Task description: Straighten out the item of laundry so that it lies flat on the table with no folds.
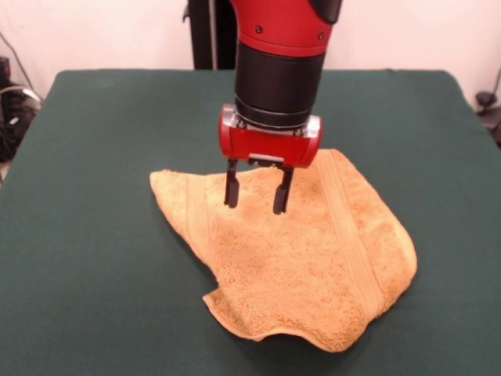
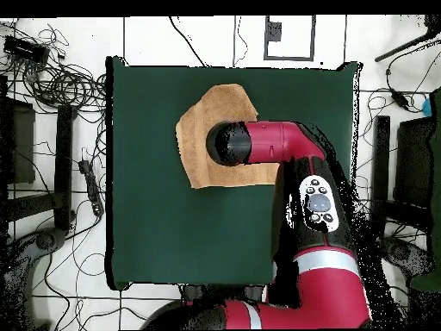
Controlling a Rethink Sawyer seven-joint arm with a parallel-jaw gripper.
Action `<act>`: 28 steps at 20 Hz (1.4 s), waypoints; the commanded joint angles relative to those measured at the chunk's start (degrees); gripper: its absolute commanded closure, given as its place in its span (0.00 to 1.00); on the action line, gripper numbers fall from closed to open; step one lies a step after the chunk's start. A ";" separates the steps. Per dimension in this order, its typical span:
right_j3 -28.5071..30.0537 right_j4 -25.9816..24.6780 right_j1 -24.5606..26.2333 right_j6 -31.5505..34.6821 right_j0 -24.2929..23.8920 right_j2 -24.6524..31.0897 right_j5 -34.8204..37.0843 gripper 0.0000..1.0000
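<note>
The two black fingers (image 1: 232, 185) hang straight down with a clear gap between them, spread apart and holding nothing. Their gripper (image 1: 256, 199) sits over the far part of the towel (image 1: 305, 258), the tips low above the cloth or just at it; whether they touch the terry cannot be told from the front view. Above the fingers comes the red gripper body, then the black cylinder of the wrist and the red arm (image 1: 286, 27) rising out of the top of the picture.

The towel lies rumpled on the desk (image 1: 94, 235), not squared out: its outline is irregular, with one corner pointing toward the left of the front view and the near edge curled up in a small wave. A woven band runs along its right side.

In the overhead view the arm (image 2: 284, 142) reaches across from the base and covers much of the towel (image 2: 207, 116), which lies in the far half of the desk (image 2: 146, 215), toward its middle.
</note>
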 commanded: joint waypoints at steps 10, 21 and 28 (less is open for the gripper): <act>8.40 7.66 3.83 1.38 0.64 6.71 8.72 0.00; 13.31 11.30 1.59 2.24 0.73 7.55 7.93 0.00; 15.61 12.04 0.83 0.67 0.16 8.45 5.91 0.00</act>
